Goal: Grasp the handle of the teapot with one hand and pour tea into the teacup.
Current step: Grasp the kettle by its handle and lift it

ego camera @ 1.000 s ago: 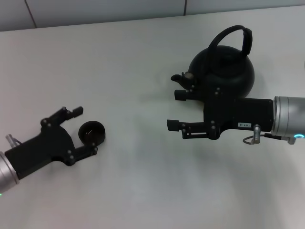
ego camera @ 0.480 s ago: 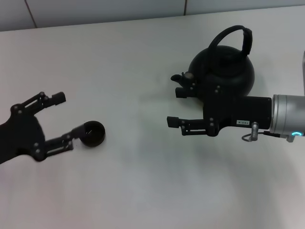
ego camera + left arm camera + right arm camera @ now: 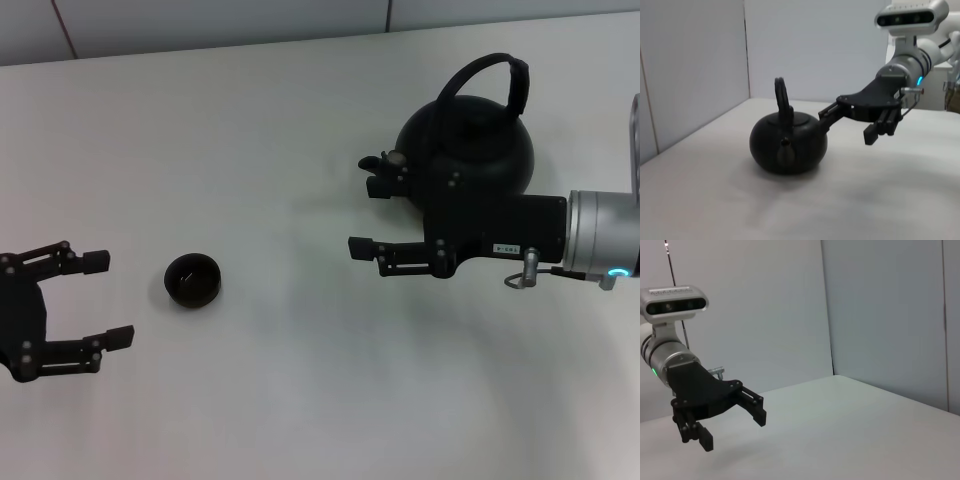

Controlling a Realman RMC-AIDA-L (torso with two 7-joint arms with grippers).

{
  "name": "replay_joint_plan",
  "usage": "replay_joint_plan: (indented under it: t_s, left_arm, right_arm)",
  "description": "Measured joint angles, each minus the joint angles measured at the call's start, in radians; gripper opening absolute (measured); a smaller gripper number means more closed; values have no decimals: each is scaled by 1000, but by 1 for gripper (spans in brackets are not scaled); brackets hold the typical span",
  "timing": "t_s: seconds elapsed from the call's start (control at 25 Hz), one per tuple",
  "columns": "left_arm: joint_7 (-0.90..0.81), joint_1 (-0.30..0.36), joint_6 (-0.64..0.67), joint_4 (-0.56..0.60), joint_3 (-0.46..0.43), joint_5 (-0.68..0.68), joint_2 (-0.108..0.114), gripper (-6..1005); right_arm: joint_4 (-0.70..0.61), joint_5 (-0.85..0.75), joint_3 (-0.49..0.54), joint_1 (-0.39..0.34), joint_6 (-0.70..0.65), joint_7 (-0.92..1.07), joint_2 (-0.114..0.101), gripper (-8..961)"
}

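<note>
The matte-black teapot (image 3: 470,150) stands at the back right of the white table, its arched handle (image 3: 490,68) upright and its stubby spout (image 3: 372,162) pointing left. My right gripper (image 3: 367,217) is open, just in front of the teapot, with one finger close to the spout and not on the handle. The teapot (image 3: 788,145), its handle (image 3: 782,97) and the right gripper (image 3: 852,123) also show in the left wrist view. The small dark teacup (image 3: 192,281) stands alone at the left. My left gripper (image 3: 108,298) is open and empty, to the left of the cup and apart from it.
The white table (image 3: 300,380) runs to a grey wall at the back. The right wrist view shows my left gripper (image 3: 730,427) above the table with wall panels behind it. The cup does not show there.
My left gripper, which had the cup between its open fingers, has drawn back to the left and left the cup standing in place. My right gripper has edged slightly toward the teapot.
</note>
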Motion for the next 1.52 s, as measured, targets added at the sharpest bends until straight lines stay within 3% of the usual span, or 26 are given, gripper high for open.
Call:
replay_joint_plan:
  t_s: [0.32, 1.52]
  left_arm:
    - [8, 7, -4, 0, -34, 31, -22, 852]
    - [7, -2, -34, 2, -39, 97, -47, 851]
  right_arm:
    - [-1, 0, 5, -6, 2, 1, 2, 815]
    - [-3, 4, 23, -20, 2, -6, 1, 815]
